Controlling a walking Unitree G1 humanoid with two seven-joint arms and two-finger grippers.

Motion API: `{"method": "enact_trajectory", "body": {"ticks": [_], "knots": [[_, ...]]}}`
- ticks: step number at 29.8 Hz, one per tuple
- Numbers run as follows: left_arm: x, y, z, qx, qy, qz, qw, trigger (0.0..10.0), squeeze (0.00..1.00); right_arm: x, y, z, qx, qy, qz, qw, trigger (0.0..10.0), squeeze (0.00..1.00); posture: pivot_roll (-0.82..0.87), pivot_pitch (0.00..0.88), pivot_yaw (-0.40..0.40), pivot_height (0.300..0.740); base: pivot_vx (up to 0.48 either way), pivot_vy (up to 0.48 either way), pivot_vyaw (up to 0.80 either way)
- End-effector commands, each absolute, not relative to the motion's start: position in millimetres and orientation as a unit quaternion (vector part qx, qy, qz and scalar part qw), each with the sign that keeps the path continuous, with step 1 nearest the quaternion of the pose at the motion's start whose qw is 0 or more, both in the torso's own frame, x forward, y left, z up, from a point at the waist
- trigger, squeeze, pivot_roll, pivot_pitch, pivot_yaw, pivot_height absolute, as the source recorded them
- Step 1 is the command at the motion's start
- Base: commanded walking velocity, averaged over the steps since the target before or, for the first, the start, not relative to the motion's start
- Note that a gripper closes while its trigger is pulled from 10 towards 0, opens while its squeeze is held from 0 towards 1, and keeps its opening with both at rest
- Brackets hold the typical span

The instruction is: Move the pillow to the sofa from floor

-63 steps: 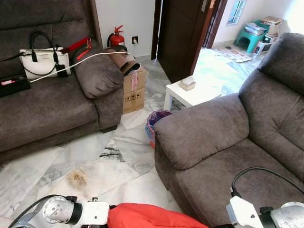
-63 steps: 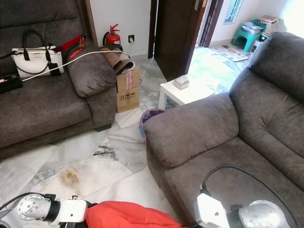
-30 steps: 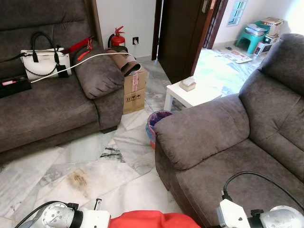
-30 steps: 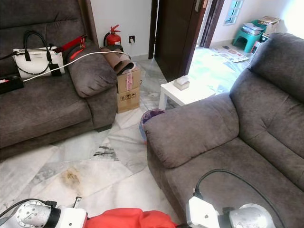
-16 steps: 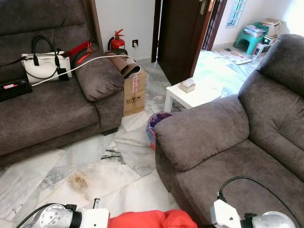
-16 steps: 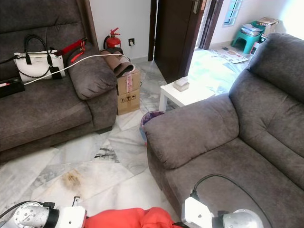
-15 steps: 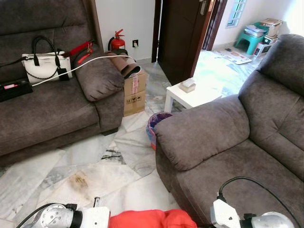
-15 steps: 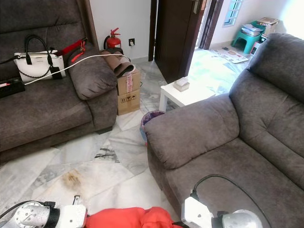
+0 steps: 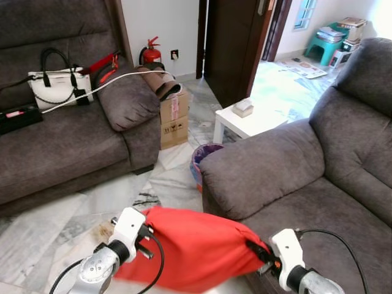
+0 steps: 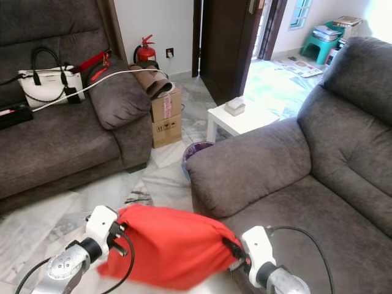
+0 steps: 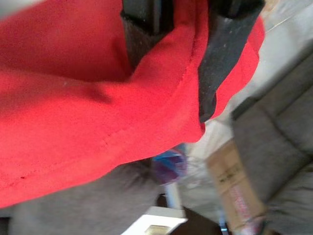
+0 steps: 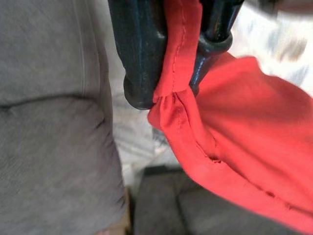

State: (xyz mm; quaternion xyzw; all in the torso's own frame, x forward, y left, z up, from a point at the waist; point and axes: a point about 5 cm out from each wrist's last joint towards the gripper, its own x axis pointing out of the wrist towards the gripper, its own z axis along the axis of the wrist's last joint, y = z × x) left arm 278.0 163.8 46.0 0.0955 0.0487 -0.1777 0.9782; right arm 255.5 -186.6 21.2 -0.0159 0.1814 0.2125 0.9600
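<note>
Pillow (image 9: 190, 248) is hanging pinched between your left gripper (image 9: 142, 237) and right gripper (image 9: 260, 251), with the sofa (image 9: 318, 202) lying just right

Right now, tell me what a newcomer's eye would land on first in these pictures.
The red pillow grabs the eye, held off the marble floor between the left tool and right tool, each pinching an end. Next comes the big grey sofa just ahead on the robot's right. The white handbag sits on the other sofa at far left.
</note>
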Motion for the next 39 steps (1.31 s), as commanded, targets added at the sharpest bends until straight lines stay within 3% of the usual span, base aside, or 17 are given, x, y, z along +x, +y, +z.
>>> {"method": "enact_trajectory", "body": {"ticks": [1, 3, 6, 39], "knots": [[279, 162, 50, 0.084, 0.039, -0.152, 0.984, 10.0, 0.00, 259, -198, 28, -0.017, 0.153, 0.168, 0.974, 10.0, 0.00, -0.04, 0.054, 0.043, 0.740, 0.000, 0.000, 0.00], [281, 161, 53, 0.051, 0.037, -0.111, 0.992, 10.0, 0.00, 259, -199, 24, -0.003, 0.151, 0.128, 0.980, 10.0, 0.00, -0.03, 0.047, 0.044, 0.740, 0.000, 0.000, 0.00], [283, 154, 56, 0.079, 0.026, -0.112, 0.990, 10.0, 0.00, 260, -203, 16, 0.037, 0.157, 0.057, 0.985, 10.0, 0.00, -0.02, 0.035, 0.039, 0.740, 0.000, 0.000, -0.53], [292, 149, 70, 0.113, -0.005, -0.123, 0.986, 10.0, 0.00, 258, -178, 10, 0.009, 0.135, 0.039, 0.990, 10.0, 0.00, -0.01, 0.054, 0.077, 0.740, 0.000, -0.015, -0.80]]}}
